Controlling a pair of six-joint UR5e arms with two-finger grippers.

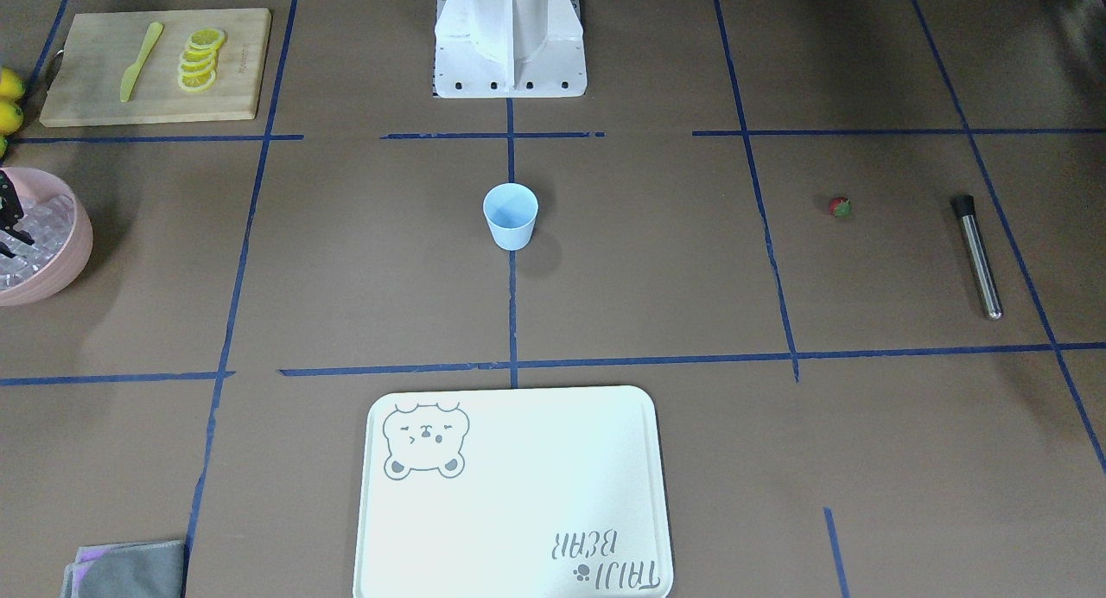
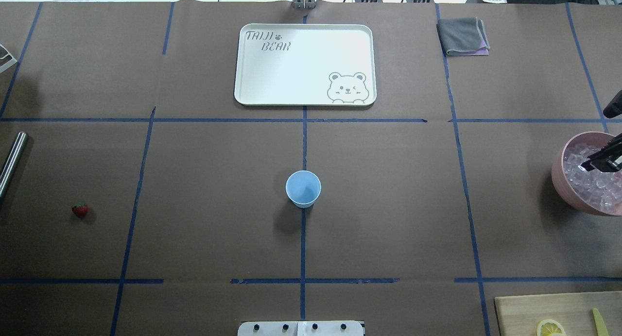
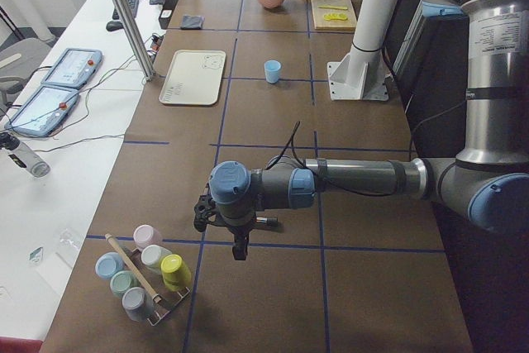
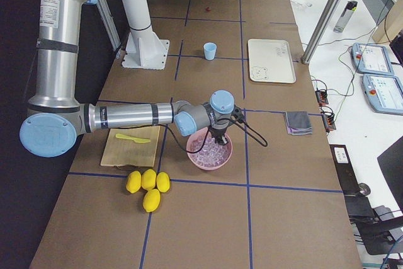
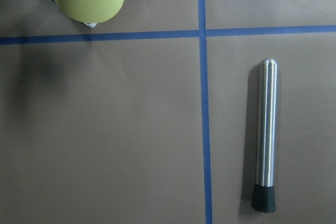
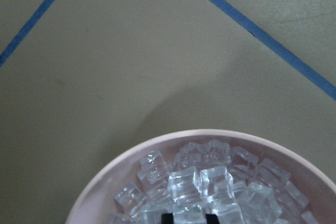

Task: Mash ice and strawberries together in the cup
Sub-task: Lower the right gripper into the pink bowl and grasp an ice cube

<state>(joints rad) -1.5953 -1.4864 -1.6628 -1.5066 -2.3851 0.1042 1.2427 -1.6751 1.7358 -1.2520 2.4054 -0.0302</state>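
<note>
Work is only just starting: the cup is holding nothing, so ice and fruit are both waiting to be loaded and all the mashing is lying ahead. At the far left, the left gripper (image 3: 238,247) is hovering above the desk (image 2: 388,219), with the steel muddler (image 2: 12,159) lying just to one side below it. Only the side view is showing it, so I cannot tell how its fingers are set. The strawberry (image 2: 80,210) is lying near the muddler, well apart from the cup (image 2: 302,189), which is standing upright at the desk's centre. At the right, the right gripper (image 2: 588,163) is dipping into the pink bowl (image 2: 559,171). Its fingers (image 6: 168,217) are closed on a cube, tips among the ice (image 2: 590,183).
</note>
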